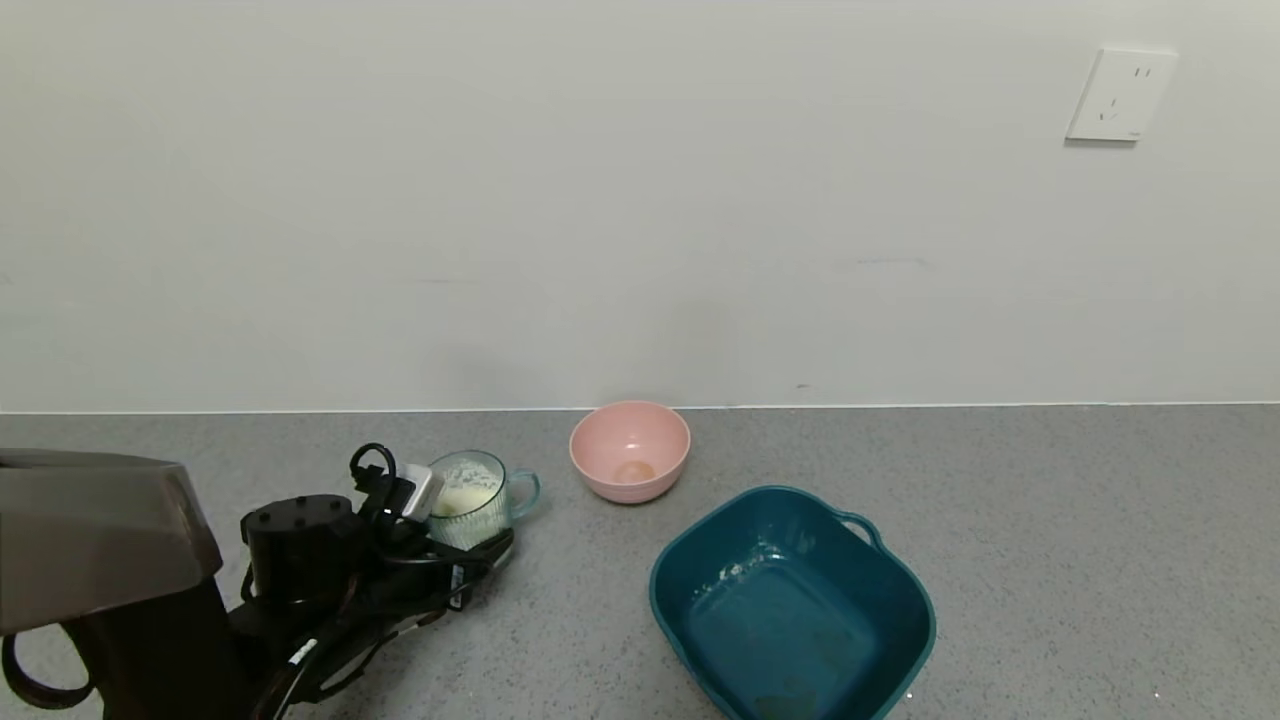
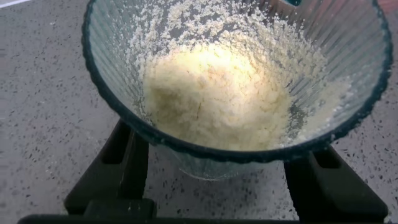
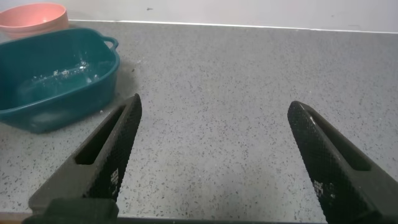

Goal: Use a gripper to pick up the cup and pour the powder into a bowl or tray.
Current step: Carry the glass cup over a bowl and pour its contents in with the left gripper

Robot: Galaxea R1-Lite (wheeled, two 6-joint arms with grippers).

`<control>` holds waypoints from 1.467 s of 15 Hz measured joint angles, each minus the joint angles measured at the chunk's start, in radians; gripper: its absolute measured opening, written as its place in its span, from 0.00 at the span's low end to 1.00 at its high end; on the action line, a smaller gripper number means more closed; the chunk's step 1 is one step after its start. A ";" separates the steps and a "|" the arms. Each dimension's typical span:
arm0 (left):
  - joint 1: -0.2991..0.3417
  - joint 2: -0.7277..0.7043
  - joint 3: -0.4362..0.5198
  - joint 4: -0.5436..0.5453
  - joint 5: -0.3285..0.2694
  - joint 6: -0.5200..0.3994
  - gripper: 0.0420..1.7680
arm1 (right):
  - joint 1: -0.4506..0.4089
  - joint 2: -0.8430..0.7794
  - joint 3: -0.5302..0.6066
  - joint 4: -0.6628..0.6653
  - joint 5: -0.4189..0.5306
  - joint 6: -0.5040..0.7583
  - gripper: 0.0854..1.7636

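It's still early in the task: the left gripper (image 1: 470, 545) has its fingers either side of the cup (image 1: 470, 500) on the counter (image 1: 1000, 500), though I can't tell if they're squeezing. Powder (image 2: 217, 99) is unpoured. The basin (image 1: 680, 590) waits well apart; the right gripper (image 3: 211, 155) gapes idle.

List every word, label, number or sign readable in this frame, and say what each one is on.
No text can be read.
Wall socket: a tiny mark at its lower corner, too small to read.
Left gripper, at the cup: small white tags on its cables, print too small to read.
Right gripper fingers: small pale marks, illegible.
Cup, pink bowl, teal basin: no labels visible.
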 joint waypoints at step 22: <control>-0.389 -0.357 -0.628 0.909 0.533 0.443 0.70 | 0.000 0.000 0.000 0.000 0.000 0.000 0.97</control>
